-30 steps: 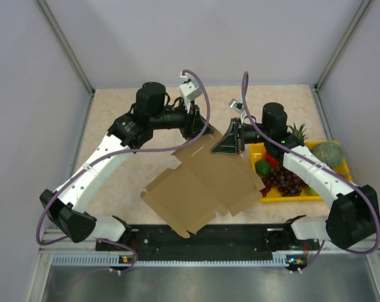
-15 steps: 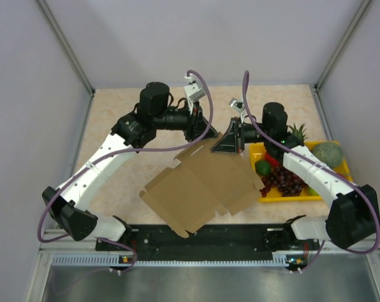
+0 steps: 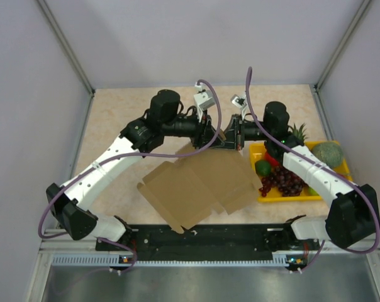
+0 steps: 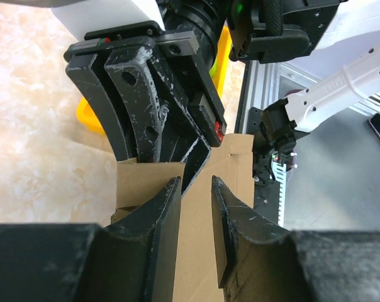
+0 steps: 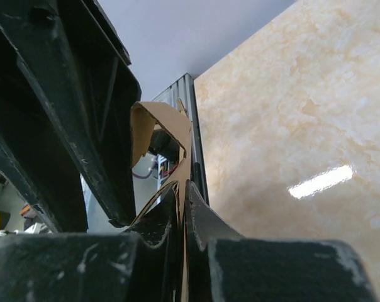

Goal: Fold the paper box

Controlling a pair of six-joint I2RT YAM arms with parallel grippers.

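Note:
The paper box (image 3: 196,182) is a flat brown die-cut sheet, its near part on the table and its far edge raised. My right gripper (image 3: 229,141) is shut on that far edge; in the right wrist view its jaws (image 5: 182,189) pinch the thin cardboard (image 5: 149,126). My left gripper (image 3: 214,134) is open right beside the right one, at the same edge. In the left wrist view its fingertips (image 4: 196,184) stand apart with cardboard (image 4: 237,163) showing in the gap, and the right gripper's fingers (image 4: 158,107) are just ahead.
A yellow fruit tray (image 3: 344,171) with grapes, a lime, a melon and a pineapple sits at the right, close to the sheet's right flaps. Grey walls enclose the table on three sides. The arm bases and a black rail run along the near edge.
My left gripper has moved right, up to the right gripper at the sheet's raised far edge. The sheet has shifted slightly left. The right arm has barely moved.

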